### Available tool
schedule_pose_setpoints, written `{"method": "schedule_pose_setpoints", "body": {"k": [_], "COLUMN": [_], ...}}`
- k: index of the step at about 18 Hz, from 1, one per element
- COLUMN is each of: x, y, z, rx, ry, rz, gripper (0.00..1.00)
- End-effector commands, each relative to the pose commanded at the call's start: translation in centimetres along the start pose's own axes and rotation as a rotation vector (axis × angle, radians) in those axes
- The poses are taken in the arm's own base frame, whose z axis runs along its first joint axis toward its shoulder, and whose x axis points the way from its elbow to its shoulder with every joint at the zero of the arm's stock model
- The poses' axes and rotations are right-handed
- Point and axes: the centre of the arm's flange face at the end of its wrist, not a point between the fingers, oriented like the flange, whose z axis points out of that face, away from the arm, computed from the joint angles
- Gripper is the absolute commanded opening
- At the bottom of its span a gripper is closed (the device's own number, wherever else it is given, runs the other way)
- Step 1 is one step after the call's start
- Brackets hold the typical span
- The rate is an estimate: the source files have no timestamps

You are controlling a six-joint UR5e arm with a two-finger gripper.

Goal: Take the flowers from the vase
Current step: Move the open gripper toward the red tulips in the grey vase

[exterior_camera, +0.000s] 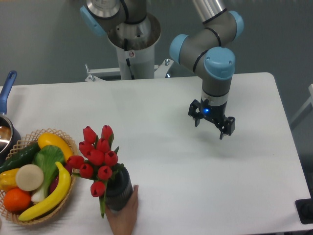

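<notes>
White table [161, 161], gripper [212, 125] hovering, jaws apart

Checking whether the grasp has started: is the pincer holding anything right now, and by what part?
Nothing. The pincer hangs open and empty above the table, well apart from the flowers, which stand in the vase.
</notes>
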Motion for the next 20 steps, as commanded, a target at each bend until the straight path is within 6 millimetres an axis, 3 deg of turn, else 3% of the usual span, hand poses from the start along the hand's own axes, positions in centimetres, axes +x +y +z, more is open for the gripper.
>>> {"method": "schedule_pose_setpoints", "body": {"k": [5,10,16,20], "x": [0.2,-0.3,-1.1,0.6], "y": [-0.2,-1.7,-6.6,-8.8], "z": [0.0,-0.8,-4.5,-4.7], "rx": [0.014,0.168,0.549,0.675], "ry": [0.002,-0.004,0.052,0.130], "rz": [0.002,-0.031,-0.041,-0.052], "gripper": [1.00,1.00,1.00,1.00]}}
